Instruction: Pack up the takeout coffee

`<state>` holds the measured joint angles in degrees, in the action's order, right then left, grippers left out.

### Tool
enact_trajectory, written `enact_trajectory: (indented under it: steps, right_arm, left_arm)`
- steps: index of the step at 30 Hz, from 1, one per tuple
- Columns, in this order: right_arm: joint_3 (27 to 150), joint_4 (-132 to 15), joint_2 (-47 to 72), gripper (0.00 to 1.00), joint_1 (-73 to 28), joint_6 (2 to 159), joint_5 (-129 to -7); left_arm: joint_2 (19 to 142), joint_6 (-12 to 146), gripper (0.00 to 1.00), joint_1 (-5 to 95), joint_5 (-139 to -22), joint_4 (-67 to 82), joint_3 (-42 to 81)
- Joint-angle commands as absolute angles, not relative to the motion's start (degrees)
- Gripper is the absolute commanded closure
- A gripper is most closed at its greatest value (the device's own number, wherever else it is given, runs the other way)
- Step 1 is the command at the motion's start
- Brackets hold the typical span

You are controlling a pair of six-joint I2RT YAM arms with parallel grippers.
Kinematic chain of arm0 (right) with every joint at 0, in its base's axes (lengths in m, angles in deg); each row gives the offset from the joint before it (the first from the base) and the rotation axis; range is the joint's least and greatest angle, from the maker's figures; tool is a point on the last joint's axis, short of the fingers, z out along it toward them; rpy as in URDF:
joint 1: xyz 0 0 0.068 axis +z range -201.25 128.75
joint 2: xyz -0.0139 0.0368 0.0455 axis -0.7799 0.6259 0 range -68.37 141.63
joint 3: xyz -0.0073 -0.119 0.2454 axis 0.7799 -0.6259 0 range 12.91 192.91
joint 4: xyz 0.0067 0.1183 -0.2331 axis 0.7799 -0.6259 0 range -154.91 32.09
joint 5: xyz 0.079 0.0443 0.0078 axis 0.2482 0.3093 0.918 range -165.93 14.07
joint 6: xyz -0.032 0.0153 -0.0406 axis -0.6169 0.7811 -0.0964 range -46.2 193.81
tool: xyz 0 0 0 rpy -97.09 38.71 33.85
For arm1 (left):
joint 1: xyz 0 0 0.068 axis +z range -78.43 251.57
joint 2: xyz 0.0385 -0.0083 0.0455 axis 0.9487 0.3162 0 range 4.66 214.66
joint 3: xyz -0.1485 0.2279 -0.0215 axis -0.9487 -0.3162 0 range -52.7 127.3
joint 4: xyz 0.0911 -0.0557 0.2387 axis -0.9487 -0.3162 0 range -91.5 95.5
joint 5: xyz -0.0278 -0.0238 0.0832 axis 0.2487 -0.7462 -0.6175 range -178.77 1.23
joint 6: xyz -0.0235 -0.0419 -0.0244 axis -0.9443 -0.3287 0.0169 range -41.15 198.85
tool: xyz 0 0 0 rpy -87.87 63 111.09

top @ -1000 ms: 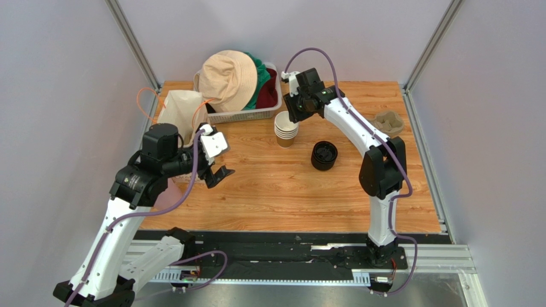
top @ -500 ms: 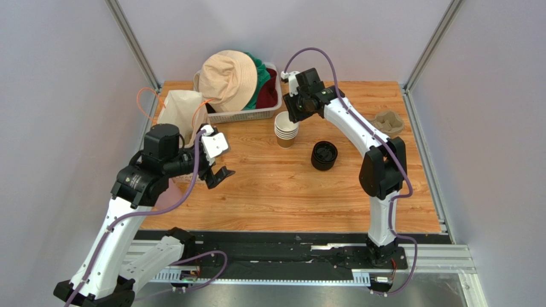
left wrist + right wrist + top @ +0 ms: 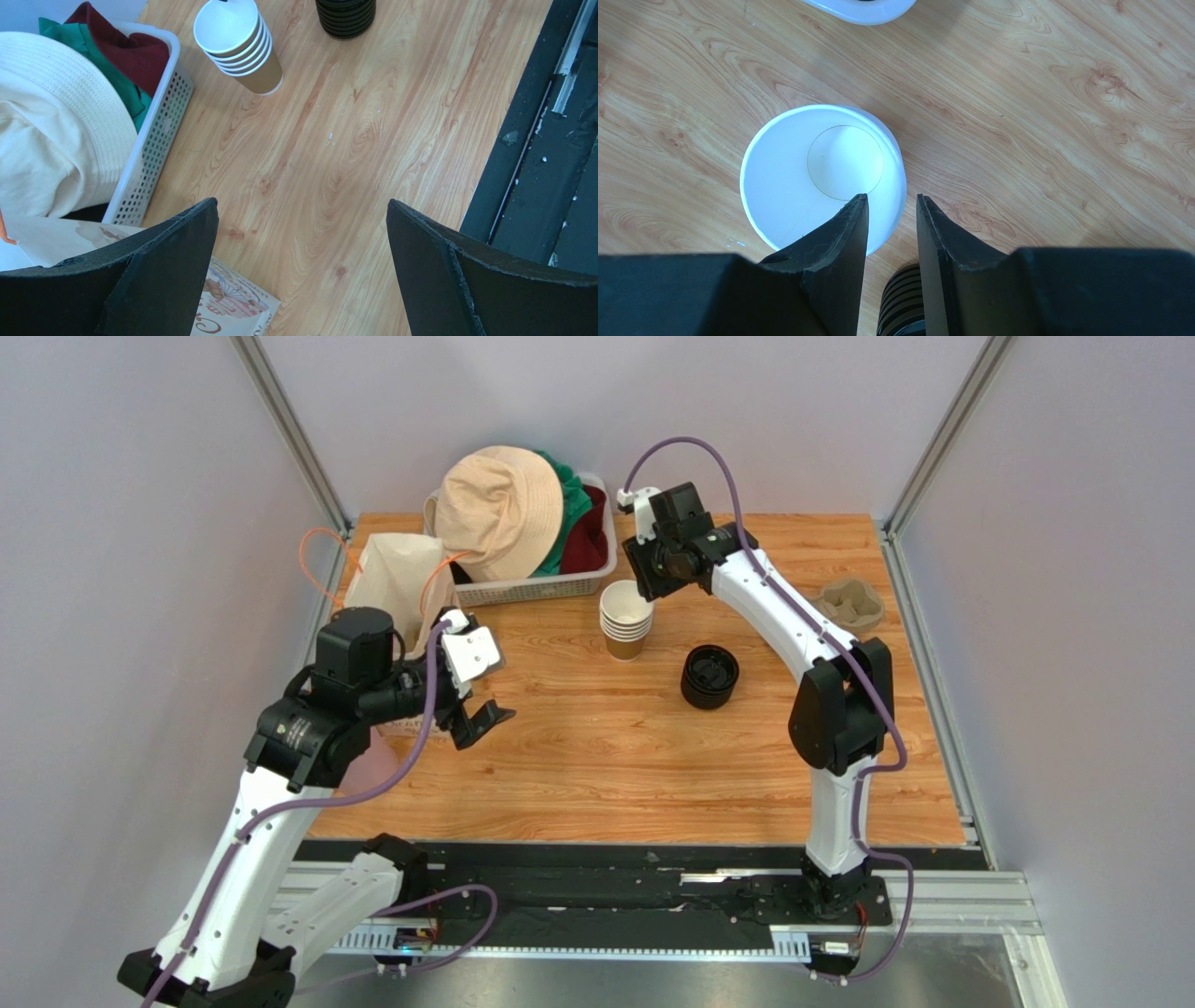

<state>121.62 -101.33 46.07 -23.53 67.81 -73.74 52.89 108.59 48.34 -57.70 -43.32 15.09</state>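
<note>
A stack of kraft-brown paper cups (image 3: 626, 620), white inside, stands at mid-table with no lid on. It also shows in the left wrist view (image 3: 235, 35) and the right wrist view (image 3: 801, 161). A stack of bare black lids (image 3: 710, 676) stands to its right. No lidded cup is in view. My right gripper (image 3: 640, 588) hovers over the top cup's right rim. Its jaws are narrowly parted (image 3: 891, 199), one finger over the cup's inside and one outside, holding nothing. My left gripper (image 3: 481, 724) is wide open and empty above the table's left (image 3: 302, 204).
A white basket (image 3: 540, 588) of clothes with a beige hat (image 3: 498, 504) stands at the back. A paper bag (image 3: 397, 581) stands at the back left. A cardboard cup carrier (image 3: 852, 602) lies at the right edge. Something pink (image 3: 365, 763) shows under my left arm.
My right gripper has barely moved above the cup stack. The left arm has barely moved.
</note>
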Motion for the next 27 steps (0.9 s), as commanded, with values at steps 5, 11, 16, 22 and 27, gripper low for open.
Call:
enact_trajectory:
  steps: [5, 11, 16, 22, 27]
  right_arm:
    - [122.0, -99.2, 46.0, 0.66, -23.6, 66.8, -75.8]
    - [121.4, -99.2, 46.4, 0.68, -23.6, 66.7, -75.1]
    - [121.0, -99.4, 47.2, 0.69, -23.6, 66.8, -74.6]
    - [121.1, -99.7, 47.8, 0.69, -23.6, 66.9, -74.1]
    - [121.1, -99.8, 47.9, 0.74, -23.5, 66.9, -73.8]
  left_arm:
    - [51.9, 107.9, 0.02, 48.3, -55.8, -41.7, 14.7]
    - [52.0, 107.9, 0.02, 48.2, -55.5, -41.6, 14.6]
    - [51.9, 107.8, 0.02, 48.3, -55.5, -41.5, 14.6]
    - [51.9, 107.8, 0.02, 48.4, -55.5, -41.5, 14.6]
    - [52.0, 107.7, 0.02, 48.4, -55.4, -41.4, 14.6]
